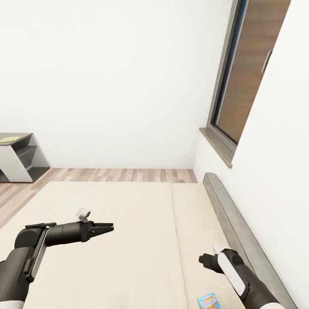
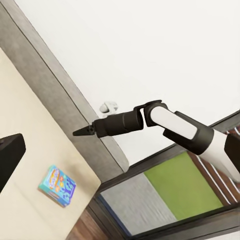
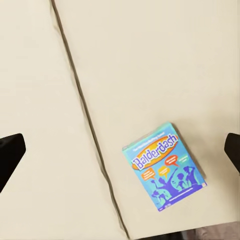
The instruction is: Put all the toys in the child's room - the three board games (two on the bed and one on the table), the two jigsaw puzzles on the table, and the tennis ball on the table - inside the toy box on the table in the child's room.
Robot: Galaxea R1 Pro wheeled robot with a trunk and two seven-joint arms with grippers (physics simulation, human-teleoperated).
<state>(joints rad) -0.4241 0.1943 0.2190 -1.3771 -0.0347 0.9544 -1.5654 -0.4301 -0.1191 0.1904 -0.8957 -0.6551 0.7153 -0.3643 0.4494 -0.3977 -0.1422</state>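
One board game (image 1: 209, 301), a small blue "Balderdash" box, lies flat on the cream bed (image 1: 120, 240) at the near right, close to the seam. It also shows as the blue box (image 2: 56, 186) in the left wrist view and as the box (image 3: 165, 166) in the right wrist view. My right gripper (image 1: 201, 259) hovers open above the mattress just beyond the box, its fingers (image 3: 10, 150) wide apart and empty. My left gripper (image 1: 109, 227) hangs open over the bed's left section, far from the box. From the left wrist the right gripper (image 2: 80, 132) shows side-on.
A grey padded headboard (image 1: 240, 231) runs along the right wall under a window (image 1: 244, 77). A strip of wood floor (image 1: 120, 174) lies beyond the bed. A low grey shelf unit (image 1: 19, 156) stands at the far left against the white wall.
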